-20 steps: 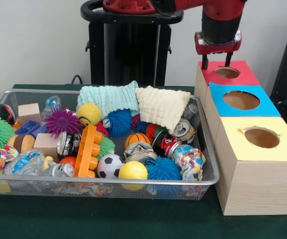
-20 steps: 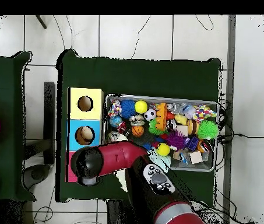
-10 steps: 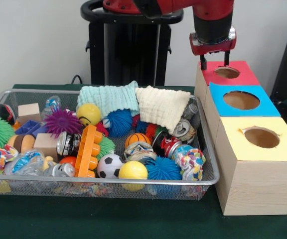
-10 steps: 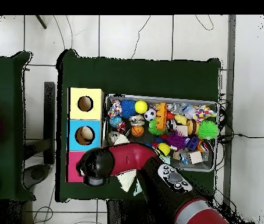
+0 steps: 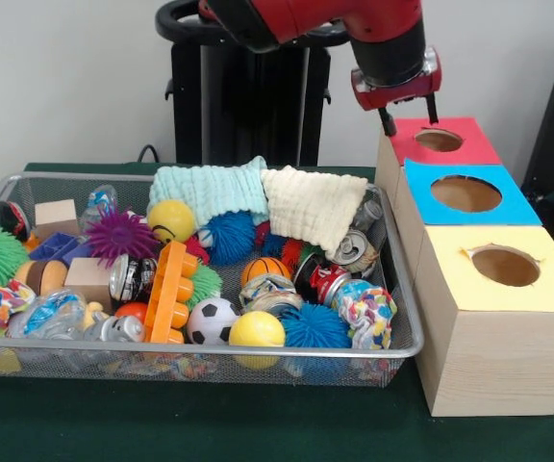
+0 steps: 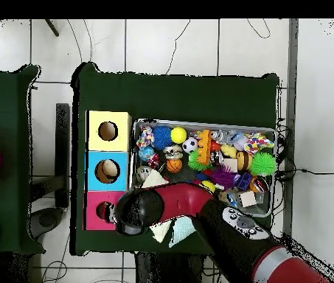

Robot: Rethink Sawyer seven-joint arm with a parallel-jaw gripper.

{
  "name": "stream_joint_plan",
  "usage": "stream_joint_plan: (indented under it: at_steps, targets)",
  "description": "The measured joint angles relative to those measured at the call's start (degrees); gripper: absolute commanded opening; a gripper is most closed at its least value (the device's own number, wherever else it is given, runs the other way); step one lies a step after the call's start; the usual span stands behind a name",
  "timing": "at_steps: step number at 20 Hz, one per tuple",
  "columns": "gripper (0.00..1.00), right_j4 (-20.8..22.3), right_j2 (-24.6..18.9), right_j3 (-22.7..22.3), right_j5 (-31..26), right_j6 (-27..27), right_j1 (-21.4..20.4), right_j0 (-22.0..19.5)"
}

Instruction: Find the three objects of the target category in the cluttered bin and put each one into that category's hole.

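Two thin fingers of the gripper (image 5: 406, 114) hang apart, holding nothing, just above the red box (image 5: 438, 152) beside the wire bin (image 5: 404, 279).

In the front view, the tool (image 5: 406, 114) has kept its fingers at about the same spot above the red box, and now tilts. In the overhead view, the arm's wrist (image 6: 136, 212) has moved right, uncovering the hole.
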State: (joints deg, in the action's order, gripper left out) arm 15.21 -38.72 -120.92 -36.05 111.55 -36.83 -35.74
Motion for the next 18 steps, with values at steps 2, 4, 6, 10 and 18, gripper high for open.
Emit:
stream_joint_plan:
  at_steps: [2, 4, 6, 10, 18]
  targets:
    - [1.0, 0.64, -1.39, -0.5, 0.65, 0.0, 0.71, -1.67]
    - [1.0, 1.3, -2.7, -0.93, 1.3, -0.01, 1.41, -3.26]
    - [1.0, 2.9, -4.79, -1.31, 3.48, -0.01, 2.62, -6.33]
    - [1.0, 5.77, -6.88, -0.47, 9.59, -0.02, 3.84, -10.22]
    - [1.0, 9.91, -10.1, 2.27, 24.4, -0.02, 5.04, -15.69]
